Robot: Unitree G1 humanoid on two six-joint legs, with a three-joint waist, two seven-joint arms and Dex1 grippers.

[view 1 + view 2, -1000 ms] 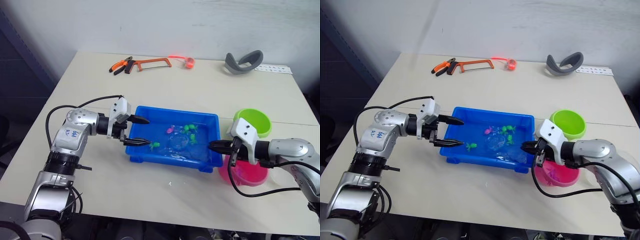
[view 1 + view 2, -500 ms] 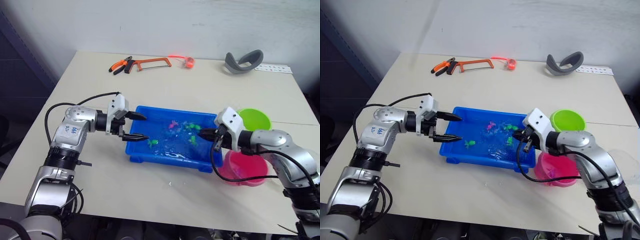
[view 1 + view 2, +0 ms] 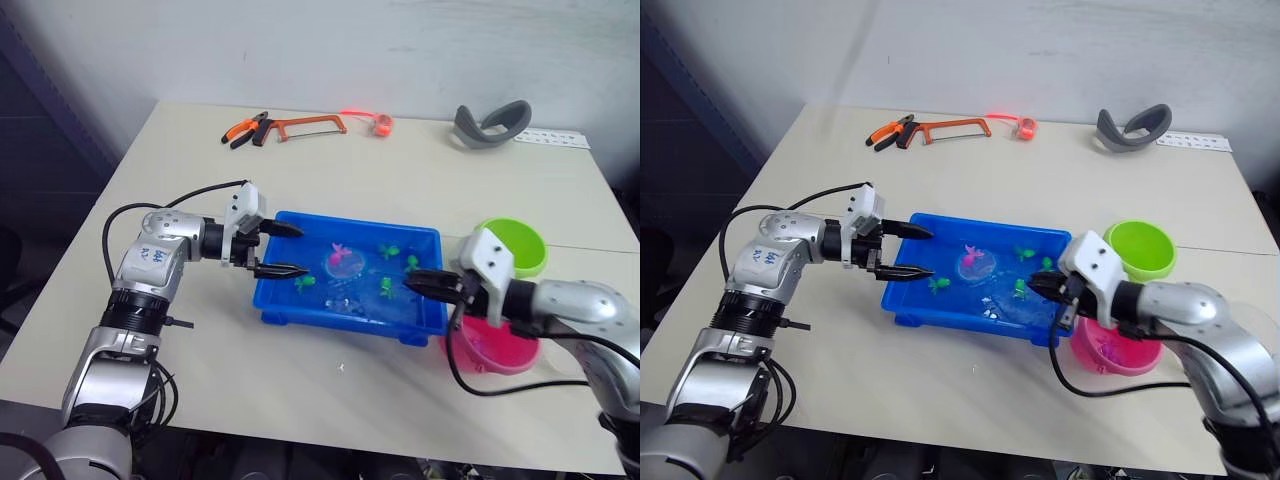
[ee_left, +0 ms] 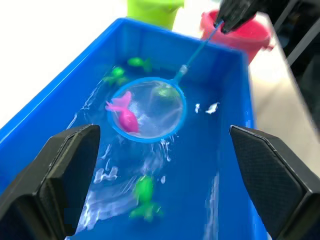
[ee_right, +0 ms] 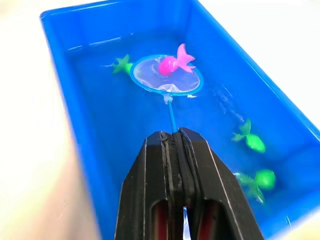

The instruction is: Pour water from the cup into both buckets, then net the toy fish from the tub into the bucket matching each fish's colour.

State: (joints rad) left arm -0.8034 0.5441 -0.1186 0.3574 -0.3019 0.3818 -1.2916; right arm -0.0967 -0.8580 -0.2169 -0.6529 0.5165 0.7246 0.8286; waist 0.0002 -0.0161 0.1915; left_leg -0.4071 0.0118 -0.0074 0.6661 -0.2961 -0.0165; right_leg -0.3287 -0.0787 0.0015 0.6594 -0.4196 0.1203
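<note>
Net (image 5: 167, 75) holds a pink fish (image 5: 175, 63) over the tub (image 3: 415, 330), right gripper (image 3: 425, 284) clamped on its handle

A tilt or jolt on the lift could tip the fish back into the water; it rides at the hoop's edge. The pink bucket (image 3: 495, 350) sits under the right arm, the green bucket (image 3: 520, 240) just behind, so a loose swing risks the wrong one. Left gripper (image 3: 285, 250), fingers wide, hovers over the tub's near end. Green fish (image 3: 386, 290) remain. Pliers (image 3: 245, 130), hacksaw (image 3: 305, 125) lie side by side

Lab or workshop: bare table (image 3: 420, 190), hacksaw (image 3: 305, 125), pliers (image 3: 245, 131), plain wall (image 3: 350, 45).
</note>
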